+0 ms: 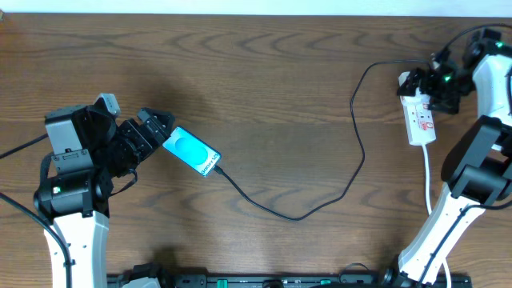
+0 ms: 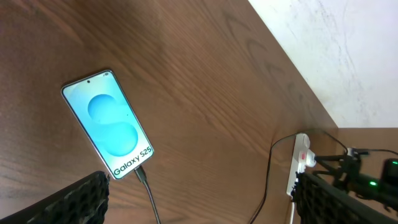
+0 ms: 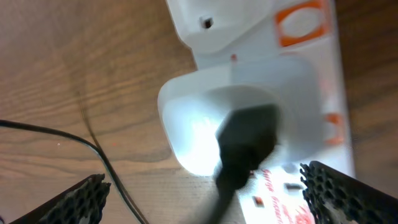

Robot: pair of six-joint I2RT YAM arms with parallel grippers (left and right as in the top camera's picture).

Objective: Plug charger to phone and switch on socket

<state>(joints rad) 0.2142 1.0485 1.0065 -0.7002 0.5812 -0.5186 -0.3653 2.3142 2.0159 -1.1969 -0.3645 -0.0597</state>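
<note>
So, the left gripper (image 1: pixel 162 134) is spread wide open with nothing held. The Galaxy S25 phone (image 2: pixel 109 124) is seen lying flat, screen up, just ahead of its fingers (image 2: pixel 81 202) and apart from both. The charger cable (image 1: pixel 298 217) is found with its plug tip right against the phone's bottom edge, the end farthest from the fingertips in the overhead view. It looks plugged in already, though how fully it's seated can't be told. From there the cable is looped loosely across the table (image 1: pixel 264 64) over to the power strip (image 1: pixel 420 116).

The right gripper (image 1: pixel 432 84) is spread fully open too, empty, and is seen hovering over the strip's rounded end. In the wrist view a white plug block (image 3: pixel 205 118) is framed between the fingers (image 3: pixel 348 193), with a blurry dark lead coming off it. The switch itself can't be picked out through the blur.

Handling-wise, the strip is probably light plastic and likely to be shoved along the wood if poked sideways, so a straight-down press with one fingertip is advised. The phone is expected to be slick and thin, so it's best pinched across its long edges. The cable is limp, and only the stiff plug tip is worth grabbing.
</note>
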